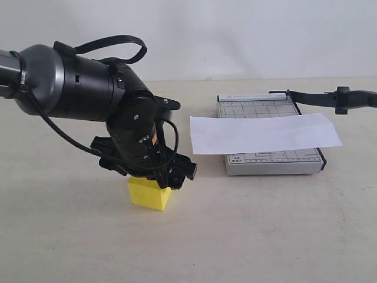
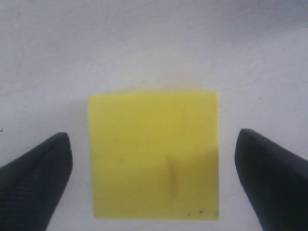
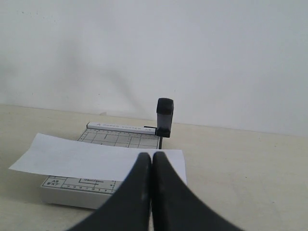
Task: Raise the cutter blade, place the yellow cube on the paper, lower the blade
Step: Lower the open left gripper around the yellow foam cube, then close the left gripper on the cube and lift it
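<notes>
left pincer (image 2: 153, 137) | spread wide | yellow cube (image 2: 154, 163) centred between, untouched

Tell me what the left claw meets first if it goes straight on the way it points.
The yellow cube: the open left claw points straight down at it, its fingers either side. They would probably straddle it and touch the table, but depth is unclear.

Paper (image 1: 265, 134) across base (image 1: 272, 163); cube (image 1: 149, 195) left, seemingly under pincer (image 2: 153, 137).

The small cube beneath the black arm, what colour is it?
The matte cube is bright yellow, plainest in the left wrist view.
</notes>
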`<state>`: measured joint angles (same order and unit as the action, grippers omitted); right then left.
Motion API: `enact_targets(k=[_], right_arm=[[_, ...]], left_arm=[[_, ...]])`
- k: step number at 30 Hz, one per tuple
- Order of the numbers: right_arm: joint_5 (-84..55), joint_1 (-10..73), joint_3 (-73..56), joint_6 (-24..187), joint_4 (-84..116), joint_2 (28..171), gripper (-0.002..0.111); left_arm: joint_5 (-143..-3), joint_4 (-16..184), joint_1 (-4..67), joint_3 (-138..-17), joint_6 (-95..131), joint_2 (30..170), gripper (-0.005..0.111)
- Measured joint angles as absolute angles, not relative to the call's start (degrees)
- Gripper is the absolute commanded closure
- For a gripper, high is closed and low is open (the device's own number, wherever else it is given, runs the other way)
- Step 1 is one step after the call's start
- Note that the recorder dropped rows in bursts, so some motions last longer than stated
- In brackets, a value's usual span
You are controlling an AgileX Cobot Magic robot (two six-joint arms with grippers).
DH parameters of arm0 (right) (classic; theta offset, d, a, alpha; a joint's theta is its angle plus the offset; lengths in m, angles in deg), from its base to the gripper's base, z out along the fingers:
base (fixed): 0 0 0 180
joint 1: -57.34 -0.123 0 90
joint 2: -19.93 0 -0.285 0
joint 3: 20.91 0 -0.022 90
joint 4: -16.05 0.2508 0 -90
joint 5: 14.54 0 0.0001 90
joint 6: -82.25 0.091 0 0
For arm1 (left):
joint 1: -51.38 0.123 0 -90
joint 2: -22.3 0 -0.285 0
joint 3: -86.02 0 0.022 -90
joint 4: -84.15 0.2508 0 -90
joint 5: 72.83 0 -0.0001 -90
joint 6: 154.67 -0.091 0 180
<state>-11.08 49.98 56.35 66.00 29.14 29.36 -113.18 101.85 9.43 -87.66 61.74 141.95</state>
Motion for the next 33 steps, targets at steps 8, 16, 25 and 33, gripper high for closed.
enact_targets(k=[8,16,25,33], right_arm=[[-11.08,49.98,56.35,66.00,29.14,29.36,0.108],[-11.08,49.98,56.35,66.00,29.14,29.36,0.108],[-11.08,49.98,56.35,66.00,29.14,29.36,0.108],[-11.08,49.98,56.35,66.00,29.14,29.36,0.108]], left_arm=[[-112.83,102.68,9.43,-87.77,61.63,143.46,0.072],[-112.96,103.90,9.43,-88.14,58.84,138.79,0.102],[-113.18,95.06,9.43,-99.55,41.17,131.27,0.102],[-120.10,89.11,9.43,-112.79,31.91,141.16,0.102]])
